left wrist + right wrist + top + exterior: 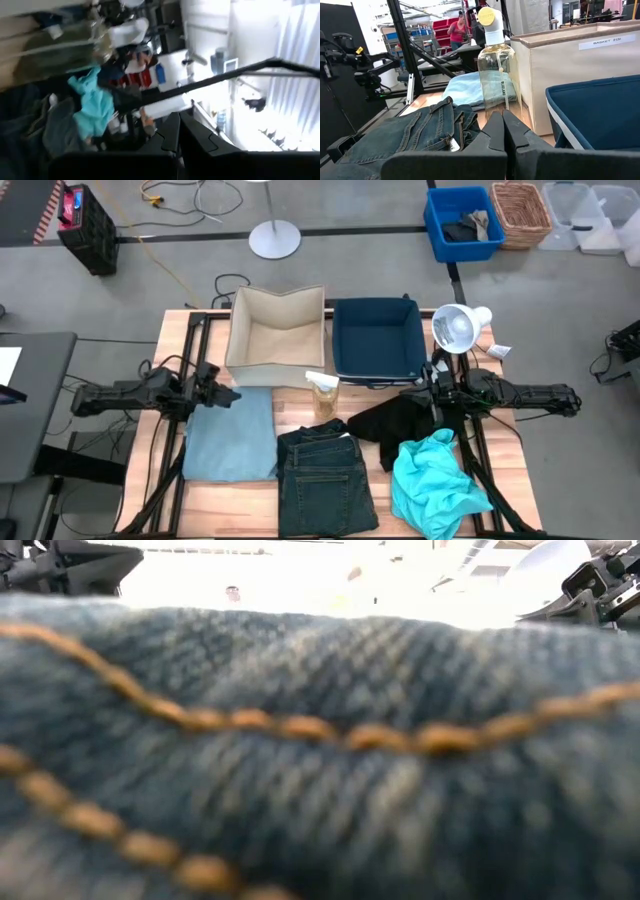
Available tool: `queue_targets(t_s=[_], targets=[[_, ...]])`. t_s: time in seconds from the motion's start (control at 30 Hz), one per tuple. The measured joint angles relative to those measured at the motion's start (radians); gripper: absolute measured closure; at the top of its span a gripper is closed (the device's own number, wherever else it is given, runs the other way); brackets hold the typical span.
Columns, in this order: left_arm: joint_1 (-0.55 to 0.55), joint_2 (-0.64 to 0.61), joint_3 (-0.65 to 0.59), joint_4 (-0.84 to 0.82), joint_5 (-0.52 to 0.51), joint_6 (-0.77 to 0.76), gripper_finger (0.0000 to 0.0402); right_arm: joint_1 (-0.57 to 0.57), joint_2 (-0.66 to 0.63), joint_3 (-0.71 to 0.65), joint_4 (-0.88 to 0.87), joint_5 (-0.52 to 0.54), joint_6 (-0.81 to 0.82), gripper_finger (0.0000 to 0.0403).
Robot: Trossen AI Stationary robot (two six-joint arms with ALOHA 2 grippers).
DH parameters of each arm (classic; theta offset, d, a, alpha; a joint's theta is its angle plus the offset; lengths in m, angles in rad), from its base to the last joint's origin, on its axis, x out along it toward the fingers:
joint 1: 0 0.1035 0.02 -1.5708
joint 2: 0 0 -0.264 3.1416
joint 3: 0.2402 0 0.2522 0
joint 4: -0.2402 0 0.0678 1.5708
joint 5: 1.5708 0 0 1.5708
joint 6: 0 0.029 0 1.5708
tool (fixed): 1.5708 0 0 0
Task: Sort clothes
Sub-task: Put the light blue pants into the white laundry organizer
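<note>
Denim jeans (325,480), thick-stitched, are laid between pale blue cloth (232,436) and crumpled turquoise top (432,485); left hand (228,394) and right hand (427,392) are each shut, empty.

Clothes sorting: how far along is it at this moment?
Nothing looks sorted yet. The beige box and navy box hold no garments. The pale blue cloth, jeans, black garment and turquoise top all lie on the table. Nothing is in hand: the left gripper and right gripper are shut, holding nothing. All four remain.
</note>
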Motion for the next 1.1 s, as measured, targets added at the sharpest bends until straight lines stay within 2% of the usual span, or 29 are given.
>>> queue_targets(t_s=[0.17, 0.37, 0.5, 0.6, 0.73, 0.9, 1.0, 1.1], targets=[[-0.074, 0.074, 0.002, 0.144, -0.198, 0.078, 0.0397, 0.0, 0.0, 0.0, 0.0, 0.0, 0.0, 0.0403], [-0.13, 0.25, 0.117, 0.16, -0.248, 0.206, 0.0397, 0.0, 0.0, 0.0, 0.002, 0.0, -0.001, 0.0403], [-0.166, 0.391, 0.224, 0.154, -0.202, 0.286, 0.0397, -0.009, 0.0, -0.003, 0.039, 0.0, -0.054, 0.0403], [-0.195, 0.486, 0.285, 0.154, -0.135, 0.343, 0.0397, -0.006, 0.0, -0.003, 0.089, 0.001, 0.076, 0.0403], [-0.235, 0.595, 0.323, 0.152, -0.021, 0.388, 0.0397, -0.003, 0.0, -0.003, 0.173, -0.004, 0.167, 0.0403], [-0.289, 0.711, 0.327, 0.132, 0.005, 0.277, 0.0397, 0.057, 0.0, 0.006, 0.425, -0.046, 0.147, 0.0403], [-0.31, 0.776, 0.327, 0.074, 0.005, 0.186, 0.0397, 0.095, 0.0, 0.059, 0.452, -0.046, 0.077, 0.0403], [-0.327, 0.832, 0.327, 0.022, 0.006, 0.14, 0.0397, 0.115, 0.02, 0.129, 0.453, -0.041, 0.072, 0.0403]])
